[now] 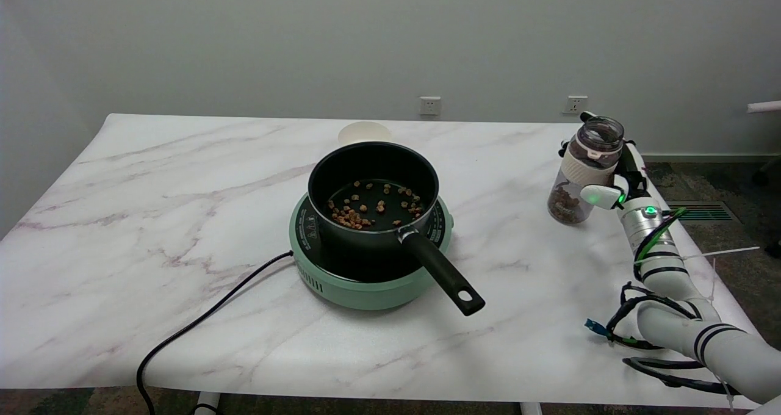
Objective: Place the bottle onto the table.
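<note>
On the marble surface (183,177), near its right edge, the bottle (583,174) stands upright: clear plastic, open dark neck, pale band below it, brown bits filling the lower part. The robot hand (613,180) holds it from the right, fingers wrapped round its middle.

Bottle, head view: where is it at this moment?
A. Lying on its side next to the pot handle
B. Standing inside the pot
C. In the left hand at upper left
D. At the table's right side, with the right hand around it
D: the bottle stands upright near the table's right edge with the right hand wrapped around it, well clear of the pot.
</note>
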Robot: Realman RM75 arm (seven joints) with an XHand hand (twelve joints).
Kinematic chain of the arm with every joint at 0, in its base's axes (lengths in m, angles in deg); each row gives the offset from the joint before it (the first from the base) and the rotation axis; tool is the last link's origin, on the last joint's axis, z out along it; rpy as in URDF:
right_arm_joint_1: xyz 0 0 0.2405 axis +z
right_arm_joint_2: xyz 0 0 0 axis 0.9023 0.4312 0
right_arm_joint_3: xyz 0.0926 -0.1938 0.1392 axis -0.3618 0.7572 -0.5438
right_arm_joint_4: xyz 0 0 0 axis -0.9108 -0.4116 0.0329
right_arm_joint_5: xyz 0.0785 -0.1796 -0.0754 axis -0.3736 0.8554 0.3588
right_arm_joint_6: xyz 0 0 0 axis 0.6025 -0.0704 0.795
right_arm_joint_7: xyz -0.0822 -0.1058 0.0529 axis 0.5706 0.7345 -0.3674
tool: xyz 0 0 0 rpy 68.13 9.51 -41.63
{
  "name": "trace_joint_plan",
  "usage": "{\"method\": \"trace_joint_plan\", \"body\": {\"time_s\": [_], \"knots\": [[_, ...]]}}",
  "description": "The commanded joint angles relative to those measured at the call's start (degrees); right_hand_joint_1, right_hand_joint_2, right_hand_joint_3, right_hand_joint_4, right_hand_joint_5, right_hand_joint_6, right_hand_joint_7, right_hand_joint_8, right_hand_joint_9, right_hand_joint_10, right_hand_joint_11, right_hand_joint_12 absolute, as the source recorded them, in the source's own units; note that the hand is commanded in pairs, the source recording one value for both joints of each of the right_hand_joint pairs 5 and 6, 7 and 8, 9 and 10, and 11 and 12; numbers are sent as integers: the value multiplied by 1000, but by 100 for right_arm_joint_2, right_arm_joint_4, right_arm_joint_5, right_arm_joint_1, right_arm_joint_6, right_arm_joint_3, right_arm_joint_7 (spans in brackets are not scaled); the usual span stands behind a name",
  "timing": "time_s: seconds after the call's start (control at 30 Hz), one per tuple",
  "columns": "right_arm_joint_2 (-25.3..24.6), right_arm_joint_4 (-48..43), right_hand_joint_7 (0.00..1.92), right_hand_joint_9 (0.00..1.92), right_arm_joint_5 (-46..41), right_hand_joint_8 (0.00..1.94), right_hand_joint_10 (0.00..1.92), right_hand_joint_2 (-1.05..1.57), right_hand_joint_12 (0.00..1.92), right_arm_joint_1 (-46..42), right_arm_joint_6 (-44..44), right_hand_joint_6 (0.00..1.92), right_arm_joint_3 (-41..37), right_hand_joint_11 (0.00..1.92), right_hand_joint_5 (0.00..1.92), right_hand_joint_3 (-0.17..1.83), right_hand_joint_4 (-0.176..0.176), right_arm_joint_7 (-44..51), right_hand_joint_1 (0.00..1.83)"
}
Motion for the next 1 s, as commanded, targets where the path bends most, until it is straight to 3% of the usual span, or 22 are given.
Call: {"method": "trace_joint_plan", "body": {"time_s": [0.03, 0.3, 0.63, 1.0], "knots": [[186, -43, 928, 698, -9, 928, 698, -1047, 754, -372, 327, 344, -132, 754, 344, 1209, 0, -78, 1231], [273, -52, 927, 695, 1, 927, 695, -1029, 770, -646, 426, 363, -317, 770, 363, 1038, 0, -220, 1192], [435, -20, 494, 592, 1, 494, 592, -1047, 780, -832, 426, 316, -382, 780, 316, 954, 0, -243, 1175], [581, -42, 415, 605, 29, 415, 605, -1045, 820, -1131, 635, 230, -620, 820, 230, 835, 0, -244, 1173]]}}
